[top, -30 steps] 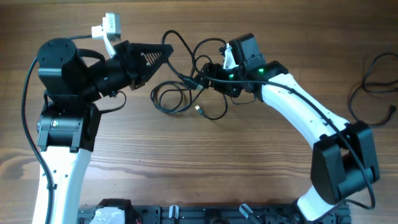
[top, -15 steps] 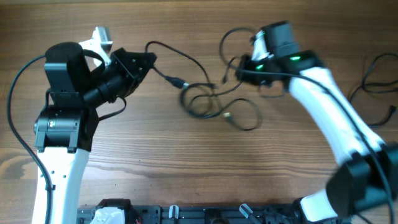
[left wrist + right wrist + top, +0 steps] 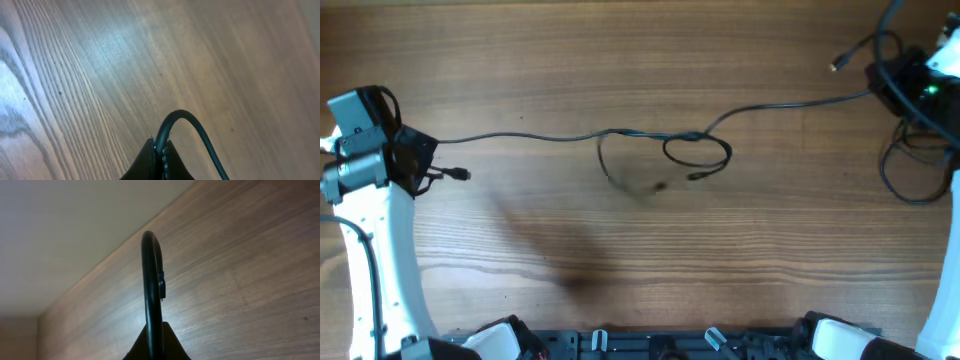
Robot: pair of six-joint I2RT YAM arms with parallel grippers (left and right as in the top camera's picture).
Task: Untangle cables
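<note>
Two arms (image 3: 382,250) splay wide over the table (image 3: 620,280): left gripper (image 3: 420,160) at the left edge, right gripper (image 3: 890,85) by the top-right corner, each clamped on its own cable (image 3: 550,138), the two tangled together between them. Pulling-apart step, it seems; the mid-table loop (image 3: 697,151) probably needs regripping next to tease it open.

From overhead we look straight down on the whole table (image 3: 640,260), edge to edge. Each wrist camera sits high above the table, sighting along its own pinched-together fingers: the left gripper (image 3: 161,159) over bare wood grain — the right gripper (image 3: 154,339) toward the table's far edge and a pale background (image 3: 60,230). All three views show stretched cable (image 3: 520,138).
</note>
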